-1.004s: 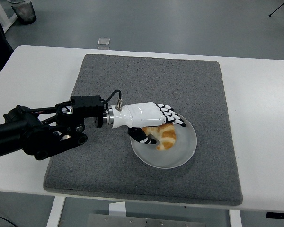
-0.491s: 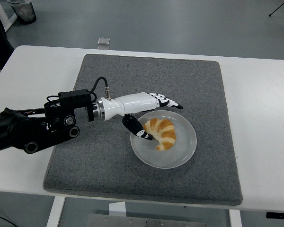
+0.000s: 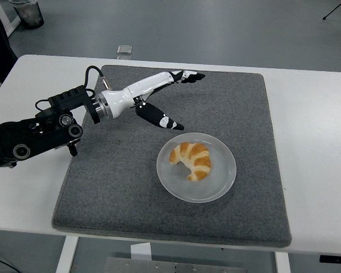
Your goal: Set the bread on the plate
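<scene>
Now my left hand [image 3: 159, 96] hangs over the grey mat [image 3: 238, 102], up at about ten o'clock from the plate [image 3: 216, 190], clear of it and holding nothing. My fingers [image 3: 184, 75] are stretched out long and nearly straight, pointing toward two o'clock, while my thumb [image 3: 159, 118] splays away below them toward four o'clock, so the hand is wide open with a broad gap between thumb and fingers. My black left arm [image 3: 34, 133] comes in from the nine o'clock edge, crossing the white desk [image 3: 312, 125] and the left border of the mat. The croissant [image 3: 191, 160] lies on the clear round plate, a golden crescent with its curved back toward one o'clock and its two tips turned toward seven o'clock; it sits a little to the left of the plate's centre and within the rim. The plate itself rests on the mat, toward the five o'clock part of it. At twelve o'clock, beyond the far edge of the desk, a small clear square object [image 3: 124, 50] lies on the floor, and at the eleven o'clock corner stands a dark bin [image 3: 27, 12], also on the floor.
</scene>
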`<action>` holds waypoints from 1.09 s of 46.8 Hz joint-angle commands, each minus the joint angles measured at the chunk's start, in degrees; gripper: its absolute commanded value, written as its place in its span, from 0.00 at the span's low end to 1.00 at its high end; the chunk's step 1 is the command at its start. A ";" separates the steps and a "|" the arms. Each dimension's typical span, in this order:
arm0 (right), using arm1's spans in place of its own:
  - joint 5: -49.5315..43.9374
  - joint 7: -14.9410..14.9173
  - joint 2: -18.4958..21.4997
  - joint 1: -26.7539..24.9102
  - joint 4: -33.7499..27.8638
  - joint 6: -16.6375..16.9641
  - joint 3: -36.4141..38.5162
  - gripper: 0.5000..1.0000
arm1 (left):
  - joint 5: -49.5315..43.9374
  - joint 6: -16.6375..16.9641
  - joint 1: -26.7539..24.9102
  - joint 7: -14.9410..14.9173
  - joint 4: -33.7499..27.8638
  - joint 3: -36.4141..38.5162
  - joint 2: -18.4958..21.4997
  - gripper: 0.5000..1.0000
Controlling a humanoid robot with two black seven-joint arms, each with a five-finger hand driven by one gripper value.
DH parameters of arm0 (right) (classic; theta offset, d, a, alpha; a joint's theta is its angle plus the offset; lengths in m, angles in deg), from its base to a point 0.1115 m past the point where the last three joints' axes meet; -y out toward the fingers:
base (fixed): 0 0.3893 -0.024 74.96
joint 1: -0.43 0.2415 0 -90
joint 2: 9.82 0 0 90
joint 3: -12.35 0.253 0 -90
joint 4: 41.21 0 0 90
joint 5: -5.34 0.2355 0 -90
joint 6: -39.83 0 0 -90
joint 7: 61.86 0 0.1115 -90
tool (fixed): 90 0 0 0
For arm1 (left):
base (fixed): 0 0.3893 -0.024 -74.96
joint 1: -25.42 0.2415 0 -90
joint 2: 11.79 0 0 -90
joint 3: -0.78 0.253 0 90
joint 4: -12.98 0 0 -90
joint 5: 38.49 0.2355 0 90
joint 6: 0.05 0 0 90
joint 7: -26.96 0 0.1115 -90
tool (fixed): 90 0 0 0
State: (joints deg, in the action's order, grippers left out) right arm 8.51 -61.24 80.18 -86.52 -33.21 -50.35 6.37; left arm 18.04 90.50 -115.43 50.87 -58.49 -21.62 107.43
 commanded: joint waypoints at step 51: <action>0.00 -0.01 0.00 0.02 0.00 0.00 0.00 0.90 | -62.94 -35.54 0.23 -15.11 39.65 -5.73 1.28 1.00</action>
State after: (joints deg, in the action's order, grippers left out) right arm 8.51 -61.24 80.18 -86.51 -33.21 -50.35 6.37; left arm -41.87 54.94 -115.22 38.29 -19.64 -27.33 109.23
